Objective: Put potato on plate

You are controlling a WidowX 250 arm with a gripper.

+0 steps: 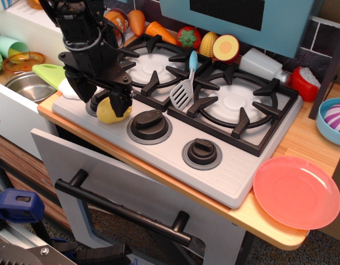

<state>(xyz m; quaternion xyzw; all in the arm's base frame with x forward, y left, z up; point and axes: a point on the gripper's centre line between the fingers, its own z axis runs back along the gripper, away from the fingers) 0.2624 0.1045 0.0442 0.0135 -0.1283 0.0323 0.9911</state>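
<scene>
The pale yellow potato point(108, 114) lies on the front left of the toy stove, beside the leftmost knob. My black gripper point(101, 99) is right over it, its jaws spread. One finger point(121, 102) covers the potato's right part. The other finger point(80, 88) stands to the left, over the fried egg. The fingers do not visibly clamp the potato. The salmon-pink plate point(296, 191) lies on the wooden counter at the front right, far from the gripper, with nothing on it.
A white fried egg point(69, 91) and a green board point(48, 73) lie left of the gripper. A blue-handled spatula point(185, 88) rests between the burners. Toy vegetables line the back. A blue bowl point(326, 122) sits behind the plate. Two stove knobs point(149, 123) lie between potato and plate.
</scene>
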